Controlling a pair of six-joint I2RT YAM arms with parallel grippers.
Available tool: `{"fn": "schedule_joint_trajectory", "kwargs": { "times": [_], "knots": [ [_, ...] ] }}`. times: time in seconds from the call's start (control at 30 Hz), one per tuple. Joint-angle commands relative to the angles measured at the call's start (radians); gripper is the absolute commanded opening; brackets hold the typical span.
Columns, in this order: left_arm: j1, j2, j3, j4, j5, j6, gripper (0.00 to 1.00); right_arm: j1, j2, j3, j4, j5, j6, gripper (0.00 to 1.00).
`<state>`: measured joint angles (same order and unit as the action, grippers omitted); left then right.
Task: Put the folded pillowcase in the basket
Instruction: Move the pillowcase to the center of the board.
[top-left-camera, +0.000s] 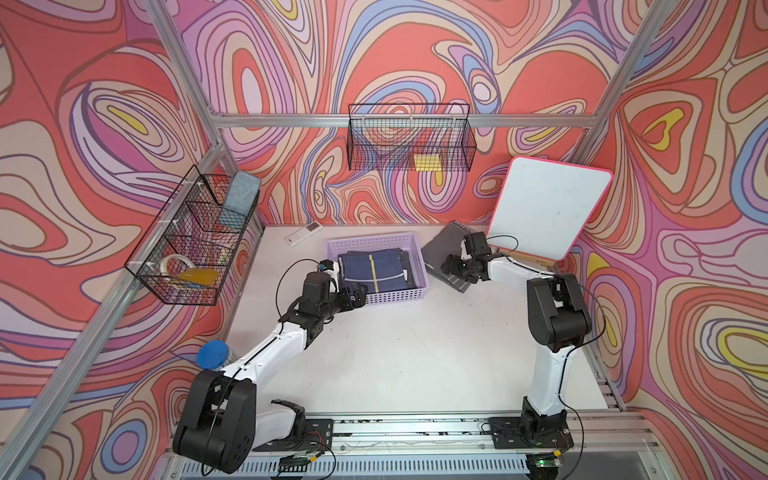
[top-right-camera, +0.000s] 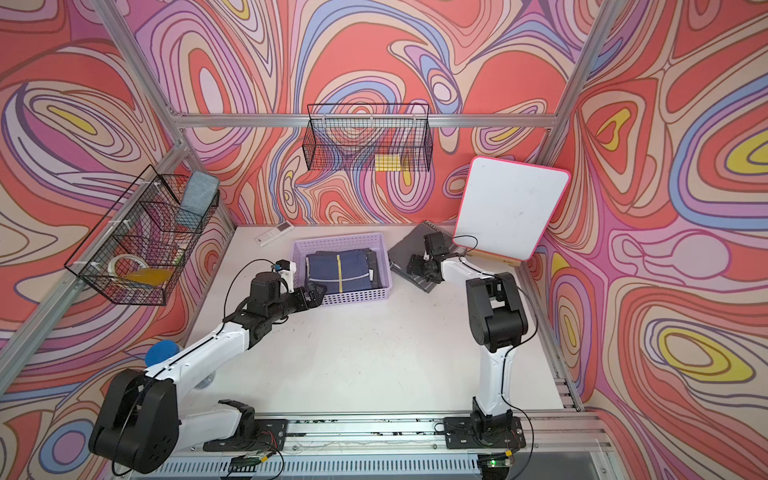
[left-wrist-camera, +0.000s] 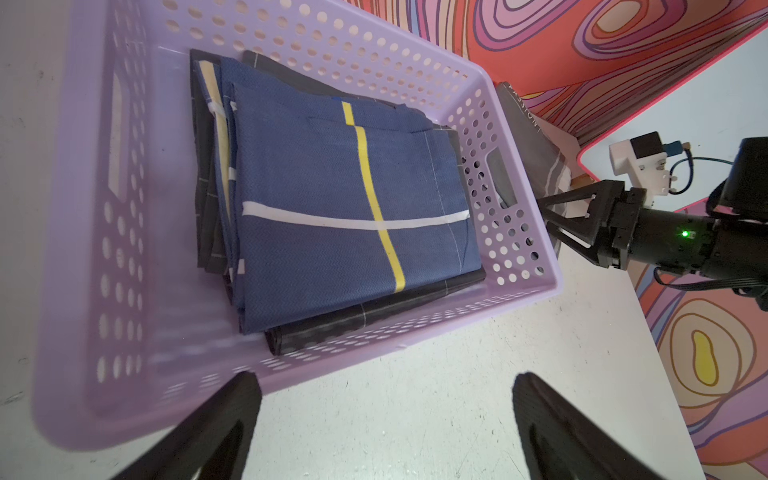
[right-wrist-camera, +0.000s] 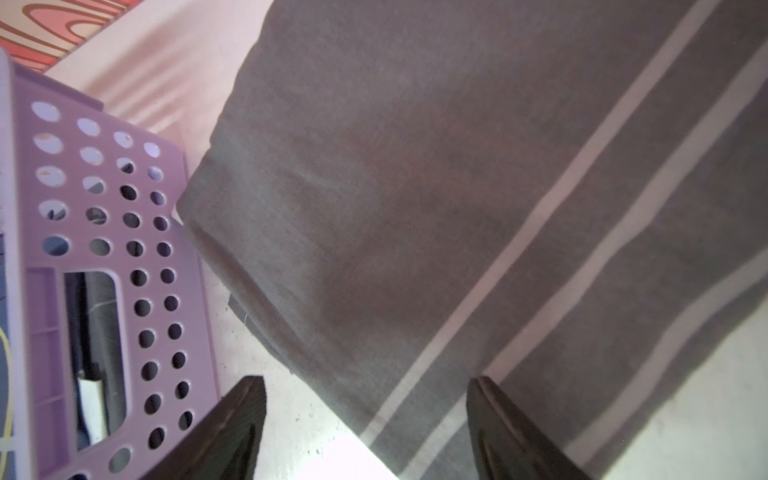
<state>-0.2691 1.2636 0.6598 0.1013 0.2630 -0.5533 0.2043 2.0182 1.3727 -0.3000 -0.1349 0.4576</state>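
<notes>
A grey folded pillowcase (top-left-camera: 440, 249) (top-right-camera: 405, 249) with pale stripes lies flat on the table, just right of the lavender basket (top-left-camera: 395, 296) (top-right-camera: 357, 296). My right gripper (top-left-camera: 449, 266) (right-wrist-camera: 368, 386) hovers open over the near edge of that grey pillowcase (right-wrist-camera: 415, 187), one finger above the cloth and one above bare table. Inside the basket (left-wrist-camera: 332, 45) a blue folded pillowcase (left-wrist-camera: 332, 208) (top-left-camera: 374, 272) with yellow and white stripes rests on dark cloth. By the basket's front left corner my left gripper (top-left-camera: 360, 291) (left-wrist-camera: 384, 386) stands wide open and holds nothing.
A white board with a pink rim (top-left-camera: 548, 208) leans at the back right, close behind the right arm. A remote (top-left-camera: 303, 233) lies left of the basket, near the table's back edge. Black wire baskets hang on the back wall (top-left-camera: 409, 141) and the left wall (top-left-camera: 191, 245). A blue-lidded container (top-left-camera: 212, 354) stands by the left arm.
</notes>
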Motion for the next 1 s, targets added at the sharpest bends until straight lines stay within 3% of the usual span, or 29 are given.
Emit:
{"fn": "schedule_joint_trajectory", "kwargs": {
  "times": [0.0,0.63,0.97],
  "knots": [
    [-0.003,0.010,0.017,0.009,0.009,0.009,0.99,0.000,0.012,-0.032,0.021,-0.040,0.020,0.78],
    [-0.003,0.003,0.017,0.005,0.013,0.000,0.99,0.000,-0.134,-0.267,-0.032,-0.123,0.062,0.78],
    [-0.006,-0.006,0.014,0.005,0.011,-0.002,0.99,0.001,-0.237,-0.279,-0.071,-0.063,0.015,0.77]
  ]
}}
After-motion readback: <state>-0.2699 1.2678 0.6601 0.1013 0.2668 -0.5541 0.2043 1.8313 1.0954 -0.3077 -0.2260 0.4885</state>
